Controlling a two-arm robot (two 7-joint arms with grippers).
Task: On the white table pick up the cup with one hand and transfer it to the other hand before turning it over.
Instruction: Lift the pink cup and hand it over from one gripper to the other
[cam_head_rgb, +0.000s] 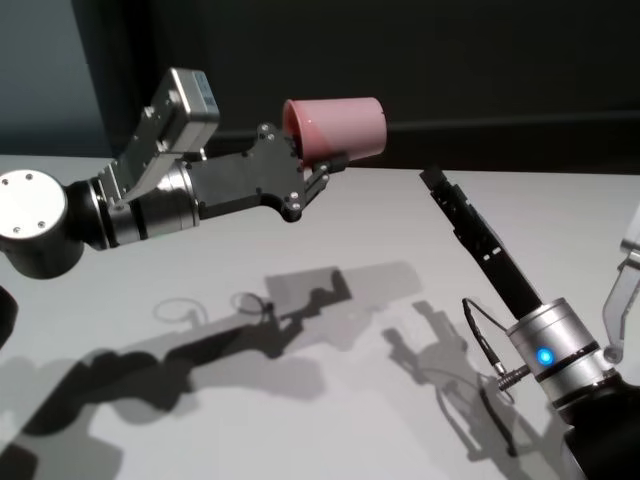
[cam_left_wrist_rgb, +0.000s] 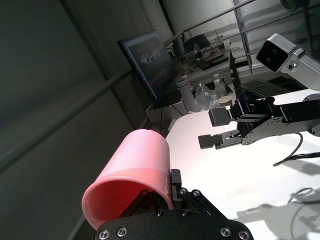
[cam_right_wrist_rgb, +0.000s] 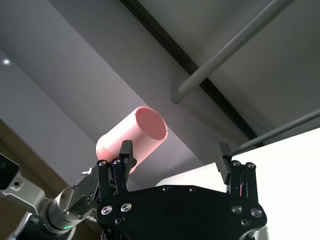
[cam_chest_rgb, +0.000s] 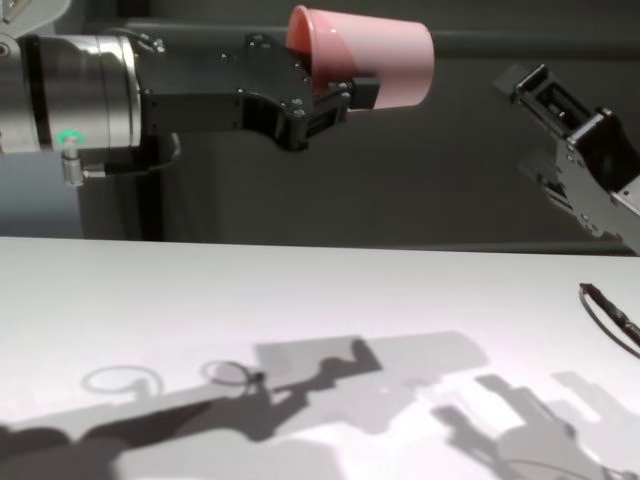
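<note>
The salmon-pink cup (cam_head_rgb: 340, 128) is held on its side in the air, high above the white table (cam_head_rgb: 570, 230). My left gripper (cam_head_rgb: 322, 158), on the green-lit arm, is shut on the cup's wall at the rim. The rim faces the left wrist camera (cam_left_wrist_rgb: 131, 186) and the base points toward my right gripper (cam_head_rgb: 436, 181). The right gripper, on the blue-lit arm, is open and empty, a short gap to the right of the cup's base and slightly lower. In the right wrist view the cup (cam_right_wrist_rgb: 131, 140) shows between and beyond its open fingers (cam_right_wrist_rgb: 126, 152).
A looping cable (cam_head_rgb: 487, 352) hangs by the right wrist. Both arms' shadows lie on the table (cam_chest_rgb: 150, 300). A dark wall stands behind the table. Beyond the table, the left wrist view shows a monitor (cam_left_wrist_rgb: 147, 60) and a cluttered desk (cam_left_wrist_rgb: 205, 92).
</note>
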